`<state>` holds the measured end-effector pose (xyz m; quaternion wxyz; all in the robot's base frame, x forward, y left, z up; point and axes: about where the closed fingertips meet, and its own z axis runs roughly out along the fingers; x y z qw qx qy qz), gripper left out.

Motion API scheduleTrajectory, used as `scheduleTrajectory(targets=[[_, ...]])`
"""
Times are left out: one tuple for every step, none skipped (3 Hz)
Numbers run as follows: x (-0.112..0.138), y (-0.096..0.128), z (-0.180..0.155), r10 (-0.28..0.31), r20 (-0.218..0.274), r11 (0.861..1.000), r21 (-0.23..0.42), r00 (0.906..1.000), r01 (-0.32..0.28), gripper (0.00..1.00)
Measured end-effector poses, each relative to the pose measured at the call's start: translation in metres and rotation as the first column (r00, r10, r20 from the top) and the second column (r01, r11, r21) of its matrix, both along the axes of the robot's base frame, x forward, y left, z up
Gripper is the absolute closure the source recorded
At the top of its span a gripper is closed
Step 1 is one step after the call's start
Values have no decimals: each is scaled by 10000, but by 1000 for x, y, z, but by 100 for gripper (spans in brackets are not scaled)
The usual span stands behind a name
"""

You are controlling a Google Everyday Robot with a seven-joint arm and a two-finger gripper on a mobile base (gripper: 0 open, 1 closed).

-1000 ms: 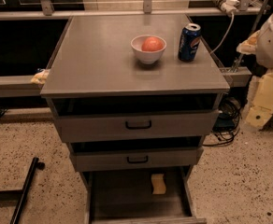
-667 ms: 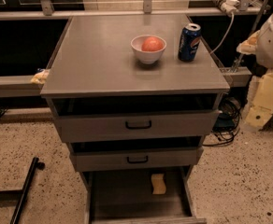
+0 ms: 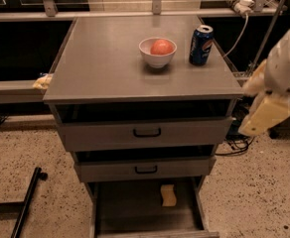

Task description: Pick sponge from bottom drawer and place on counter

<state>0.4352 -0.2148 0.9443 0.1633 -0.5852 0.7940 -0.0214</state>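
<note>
Yellow sponge [image 3: 168, 195] in bottom drawer [image 3: 125, 209]; claw [image 3: 265, 117] off counter [image 3: 105, 68] right edge.

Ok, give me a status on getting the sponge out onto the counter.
Done: the bottom drawer stands open, with the sponge lying exposed inside, toward the back. In hand: nothing yet; the tool hangs off to the right, beside the front right corner of the counter, far from the sponge. Left: reach down, grasp the sponge, lift it and set it on the counter.
</note>
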Motion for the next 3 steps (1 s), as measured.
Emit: scheduleTrajectory(targets=[[-10,9,-67,-540,-353,9947,862,9979,568,64],[-21,23,-160,-640,-1072,9785,1884,9922,835,88],[-17,23,-176,-841,-830,9761,1938,9930,988,100]])
